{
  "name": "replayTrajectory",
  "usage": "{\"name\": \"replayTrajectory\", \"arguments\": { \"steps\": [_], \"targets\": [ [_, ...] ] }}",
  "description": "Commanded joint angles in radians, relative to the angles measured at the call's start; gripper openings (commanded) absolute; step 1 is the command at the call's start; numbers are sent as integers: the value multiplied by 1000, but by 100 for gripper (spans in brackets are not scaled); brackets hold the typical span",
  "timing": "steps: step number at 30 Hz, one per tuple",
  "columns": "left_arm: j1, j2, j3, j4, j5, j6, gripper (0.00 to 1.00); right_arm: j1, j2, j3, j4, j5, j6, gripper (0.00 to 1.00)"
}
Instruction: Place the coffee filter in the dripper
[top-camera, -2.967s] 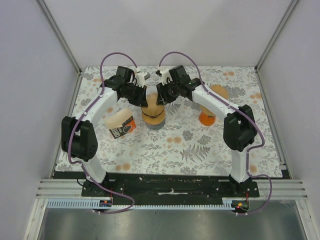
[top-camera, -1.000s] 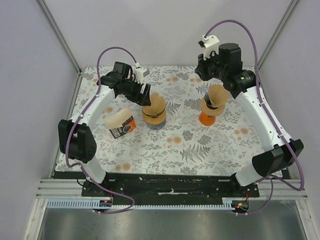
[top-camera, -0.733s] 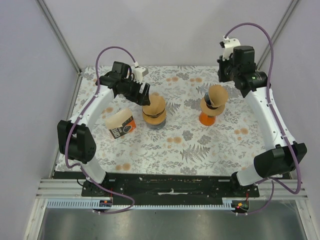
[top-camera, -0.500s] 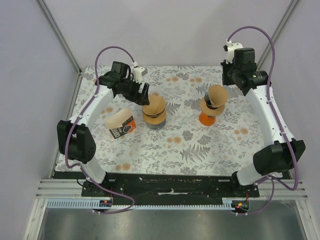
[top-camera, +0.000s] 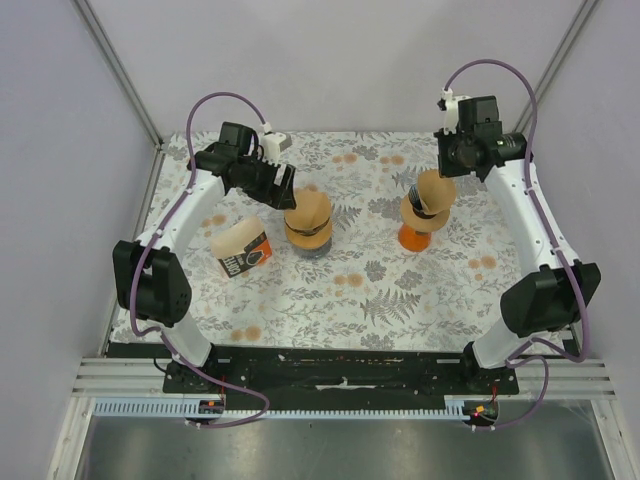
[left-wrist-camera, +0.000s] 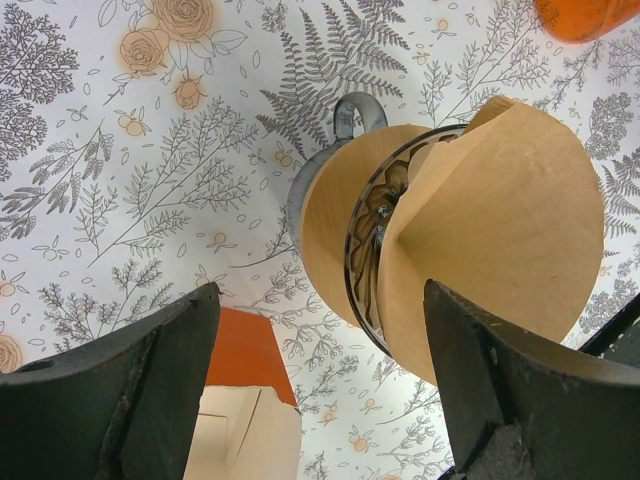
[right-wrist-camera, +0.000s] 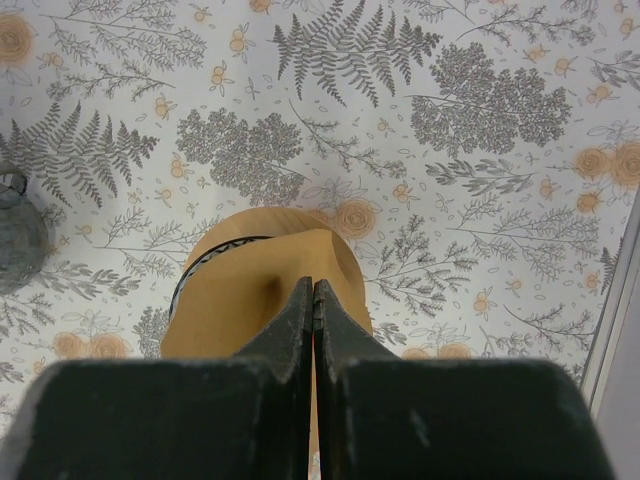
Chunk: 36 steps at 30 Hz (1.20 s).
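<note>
Two drippers stand on the floral table, each with a brown paper coffee filter in it. The left dripper (top-camera: 307, 218) sits on a dark server; in the left wrist view its wire frame (left-wrist-camera: 365, 250) holds the filter (left-wrist-camera: 500, 220) tilted to one side. My left gripper (top-camera: 281, 186) hovers open just left of it, its fingers (left-wrist-camera: 120, 400) apart and empty. The right dripper (top-camera: 426, 195) stands on an orange base (top-camera: 414, 238). Raised above and behind that dripper, my right gripper (right-wrist-camera: 314, 287) is shut and empty, with the filter (right-wrist-camera: 250, 300) below it.
An orange-and-cream filter package (top-camera: 242, 250) lies on its side left of the left dripper, also seen under the left fingers (left-wrist-camera: 245, 400). A grey object (right-wrist-camera: 15, 235) shows at the right wrist view's left edge. Frame posts and walls enclose the table.
My right arm has swung right and back, away from the left dripper, and its jaws have closed. My left gripper drew back slightly left and opened.
</note>
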Motion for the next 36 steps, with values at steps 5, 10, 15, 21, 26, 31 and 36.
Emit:
{"name": "replayTrajectory", "arguments": {
  "steps": [5, 10, 15, 21, 26, 31, 36],
  "targets": [
    [10, -38, 40, 2, -4, 35, 88, 10, 26, -65, -43, -158, 18, 0],
    [11, -35, 40, 1, -4, 35, 88, 57, 152, -134, 20, -145, 50, 0],
    [13, -40, 40, 1, -3, 33, 88, 93, 219, -101, 19, -58, 51, 0],
    [14, -37, 43, 1, 0, 35, 88, 96, 215, -122, 19, -35, 41, 0],
    [14, -32, 95, -7, -7, 24, 88, 111, 216, -121, 20, -55, 36, 0],
    [-10, -9, 300, -39, -9, 1, 88, 117, 225, -90, 8, -56, 35, 0],
    [-160, 81, 457, -41, 35, -83, 85, 119, 222, -88, 11, -59, 35, 0]
  ]
}}
